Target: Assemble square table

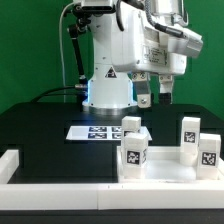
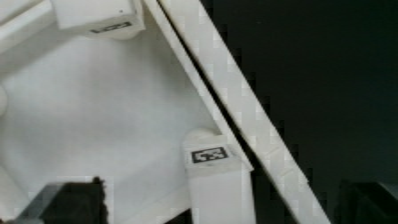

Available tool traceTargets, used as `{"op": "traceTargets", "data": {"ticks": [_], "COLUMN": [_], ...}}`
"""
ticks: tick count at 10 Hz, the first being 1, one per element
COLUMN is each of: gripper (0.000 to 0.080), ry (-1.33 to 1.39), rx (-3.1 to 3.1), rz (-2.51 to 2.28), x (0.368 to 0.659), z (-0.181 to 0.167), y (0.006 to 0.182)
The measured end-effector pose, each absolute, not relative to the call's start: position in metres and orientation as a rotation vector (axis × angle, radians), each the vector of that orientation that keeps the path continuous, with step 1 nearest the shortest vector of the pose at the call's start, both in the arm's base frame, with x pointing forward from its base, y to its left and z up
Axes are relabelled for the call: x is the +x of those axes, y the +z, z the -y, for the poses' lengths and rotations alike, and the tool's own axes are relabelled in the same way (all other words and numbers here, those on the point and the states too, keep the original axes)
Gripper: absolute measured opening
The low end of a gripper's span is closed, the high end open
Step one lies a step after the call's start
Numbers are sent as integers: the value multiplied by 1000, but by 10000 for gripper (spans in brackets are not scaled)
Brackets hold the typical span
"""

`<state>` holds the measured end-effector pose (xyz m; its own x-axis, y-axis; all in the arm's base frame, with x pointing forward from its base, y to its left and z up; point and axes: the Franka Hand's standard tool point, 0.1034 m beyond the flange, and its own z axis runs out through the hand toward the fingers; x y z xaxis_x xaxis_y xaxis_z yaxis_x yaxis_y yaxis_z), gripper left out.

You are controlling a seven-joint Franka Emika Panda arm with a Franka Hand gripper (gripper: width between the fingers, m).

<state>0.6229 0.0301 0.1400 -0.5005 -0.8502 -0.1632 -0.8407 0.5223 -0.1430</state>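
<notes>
The square table's white top (image 1: 165, 172) lies near the table's front, towards the exterior view's right. Several short white tagged legs stand upright on its corners: one at the front left (image 1: 135, 152), one behind it (image 1: 131, 125), and two on the right (image 1: 188, 129) (image 1: 208, 150). Whether they are fastened I cannot tell. My gripper (image 1: 155, 96) hangs open and empty above and behind the top, touching nothing. In the wrist view I see the white top (image 2: 89, 120), two tagged legs (image 2: 103, 16) (image 2: 214, 165), and two dark fingertips (image 2: 71, 205).
The marker board (image 1: 95, 131) lies flat on the black table behind the top. Low white border rails run along the front (image 1: 90, 203) and the exterior view's left (image 1: 10, 163). A rail (image 2: 222, 80) crosses the wrist view beside the top. The robot base (image 1: 107, 92) stands at the back.
</notes>
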Motion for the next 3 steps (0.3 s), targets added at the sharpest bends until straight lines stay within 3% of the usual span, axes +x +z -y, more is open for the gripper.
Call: {"op": "traceTargets", "data": {"ticks": [3], "gripper": [649], "ry": [-66], "rx": [-1440], "rz": [-2552], "x": [622], "z": [-30], "y": [138]}}
